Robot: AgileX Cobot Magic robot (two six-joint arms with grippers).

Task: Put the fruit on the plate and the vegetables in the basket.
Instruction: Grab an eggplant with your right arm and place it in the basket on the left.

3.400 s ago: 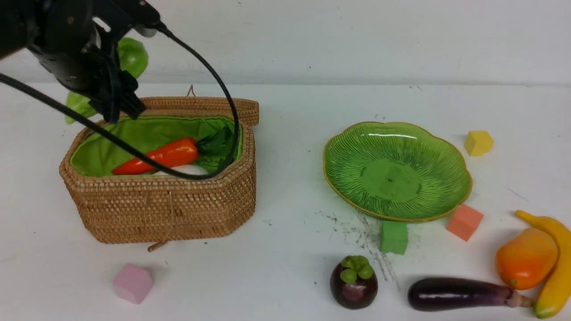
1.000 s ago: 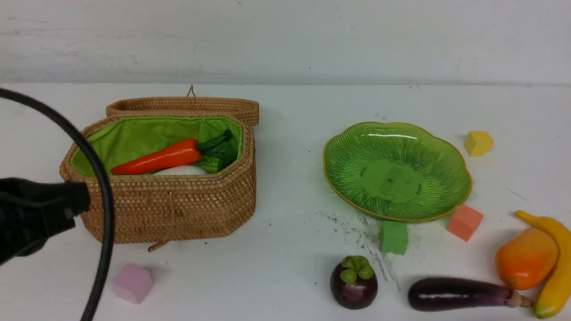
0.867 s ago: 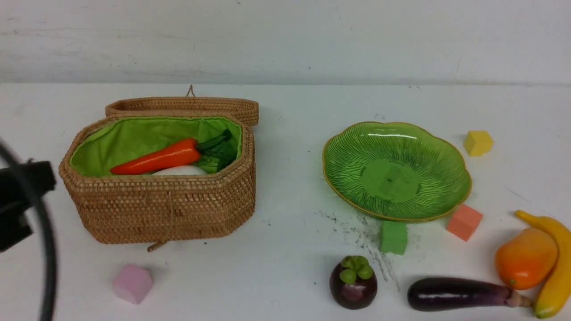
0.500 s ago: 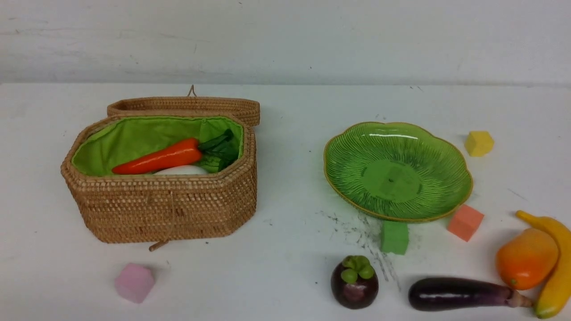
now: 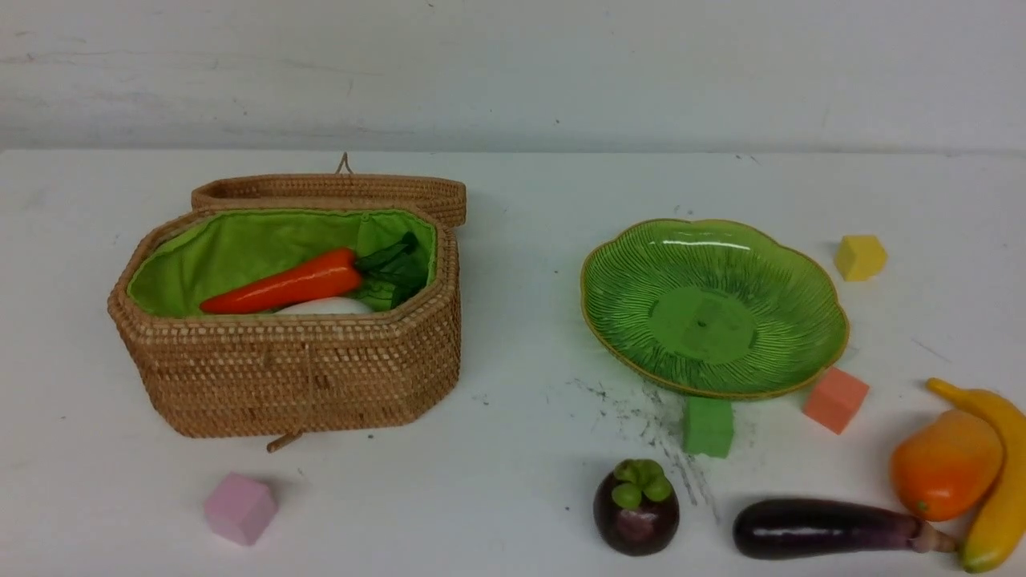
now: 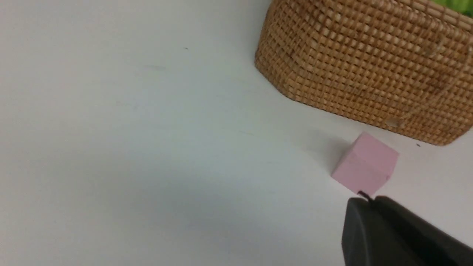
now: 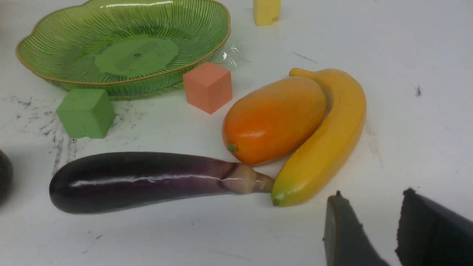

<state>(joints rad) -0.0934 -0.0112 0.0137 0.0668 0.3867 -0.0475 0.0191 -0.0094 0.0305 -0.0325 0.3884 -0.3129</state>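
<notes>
No legible text, brand or number anywhere; pale patch [image 5: 708,319] at the plate [image 5: 773,268] centre, possibly a sticker, unreadable.

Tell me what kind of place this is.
Probably a robot test bench, not a kitchen: a scuffed white table against a blank wall, glossy fake-looking produce like the eggplant, and loose foam blocks like the pink cube.

A pink cube [image 6: 365,164] sits on the white desk [image 6: 147,147], close beyond the left fingers [image 6: 388,232]. A green cube [image 7: 85,112], an orange cube [image 7: 208,86] and a yellow cube [image 7: 266,12] lie farther beyond the right fingers [image 7: 347,232].
</notes>
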